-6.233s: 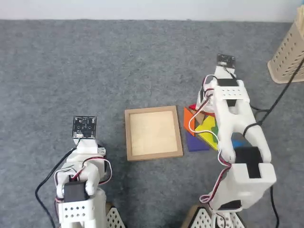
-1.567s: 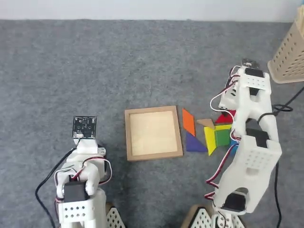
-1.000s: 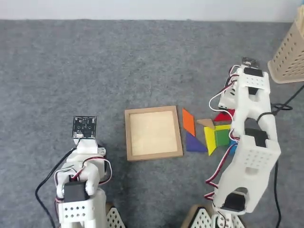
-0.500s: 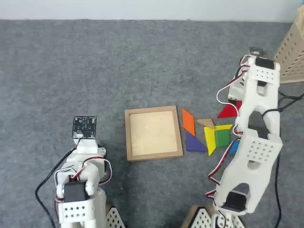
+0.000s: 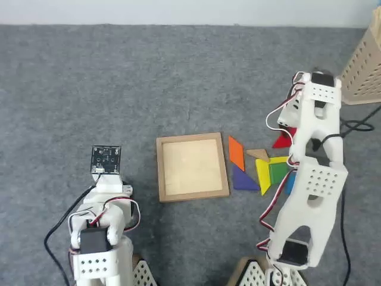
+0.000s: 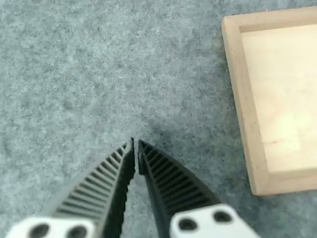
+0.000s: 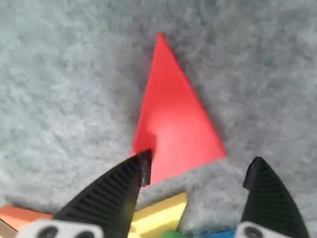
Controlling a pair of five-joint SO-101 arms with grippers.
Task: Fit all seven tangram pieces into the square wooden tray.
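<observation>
Tool of left arm (image 6: pixel 134 148) closed over grey surface (image 5: pixel 119 83), at 9 o'clock of wooden tray (image 5: pixel 162 170). Tangram pieces (image 5: pixel 263 173) lie at tray's 3 o'clock. Tool of right arm (image 7: pixel 200 166) open, straddling red triangle (image 7: pixel 173 129), farthest piece.

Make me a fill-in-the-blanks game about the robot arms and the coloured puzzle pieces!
1. The tray is ___.
2. The right pincer is open over the ___ triangle.
3. The left pincer is ___ over the carpet.

Missing words: empty; red; shut.
</observation>
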